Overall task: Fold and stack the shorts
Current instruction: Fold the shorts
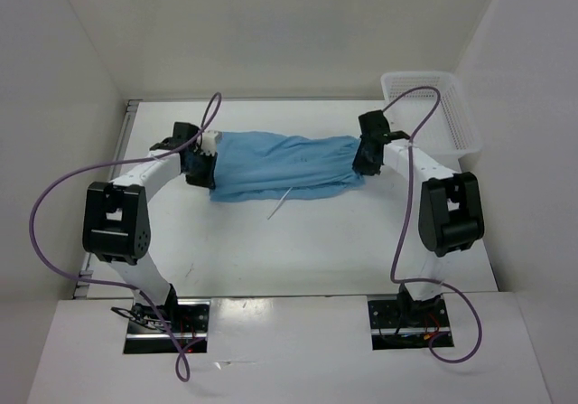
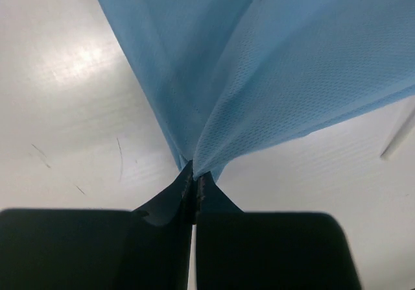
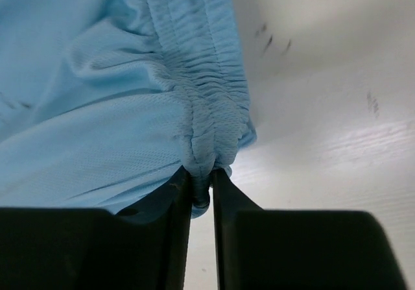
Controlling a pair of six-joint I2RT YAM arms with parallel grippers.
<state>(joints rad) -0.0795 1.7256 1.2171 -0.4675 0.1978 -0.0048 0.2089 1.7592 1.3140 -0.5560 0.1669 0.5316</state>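
Note:
The light blue shorts (image 1: 284, 164) hang stretched between my two grippers above the middle of the white table (image 1: 298, 241). My left gripper (image 1: 200, 162) is shut on the thin hem end of the shorts (image 2: 259, 76). My right gripper (image 1: 366, 158) is shut on the gathered waistband end (image 3: 194, 108). A thin white stick lies at the cloth's front edge; it also shows in the left wrist view (image 2: 399, 134).
A white plastic mesh basket (image 1: 432, 110) stands at the back right corner of the table. White walls close in the table at the left, back and right.

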